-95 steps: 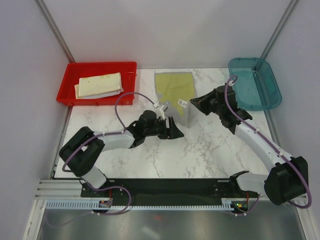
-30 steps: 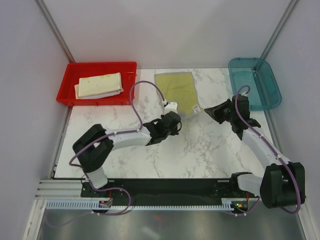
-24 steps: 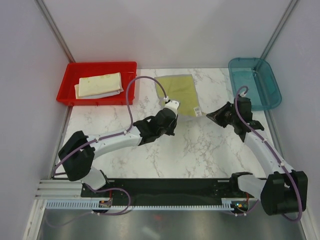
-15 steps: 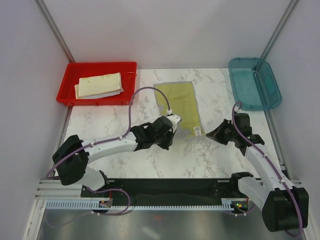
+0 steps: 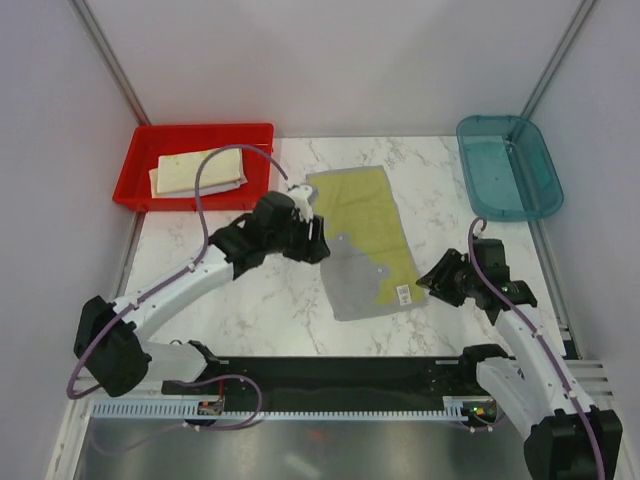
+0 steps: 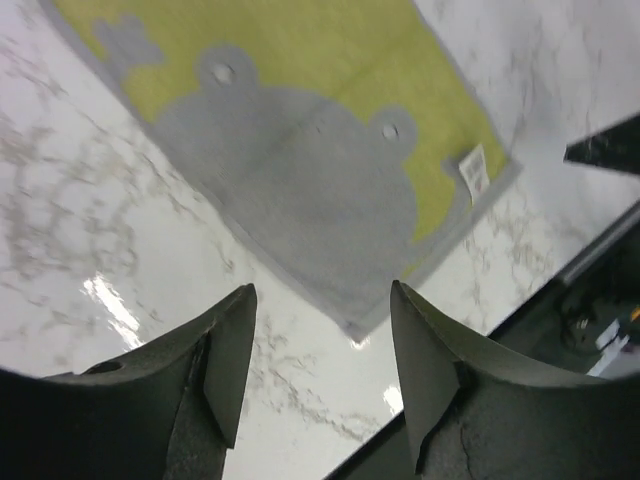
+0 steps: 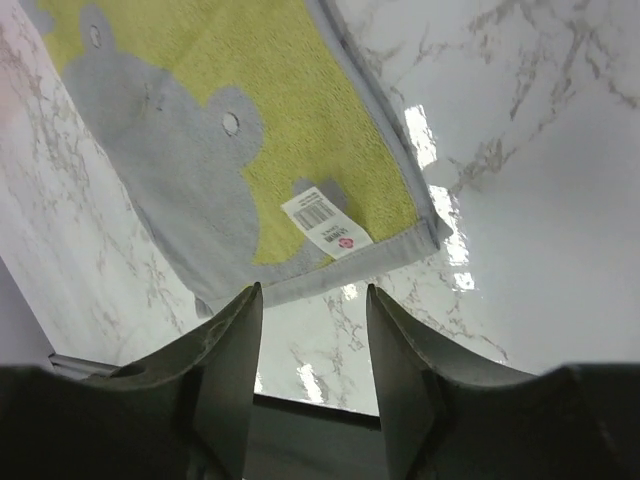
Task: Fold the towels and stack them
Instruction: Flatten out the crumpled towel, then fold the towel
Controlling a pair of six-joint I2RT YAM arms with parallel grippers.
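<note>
Both grippers have let go since a second ago, and the grey-and-yellow towel (image 5: 365,235) now lies spread flat on the marble table (image 5: 260,320), drawn toward the arm bases, probably so you can fold it within reach of both arms. Your left gripper (image 6: 320,320) hovers above its left edge, jaws parted and empty, forearm stretched diagonally. Your right gripper (image 7: 312,300) sits low beside the labelled near-right corner, likewise spread, holding nothing. Folded towels (image 5: 198,168) wait in the red tray (image 5: 140,192)

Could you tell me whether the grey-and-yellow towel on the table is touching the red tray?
Apart. The top view shows a strip of bare marble between the red tray and the far left corner of the towel.
</note>
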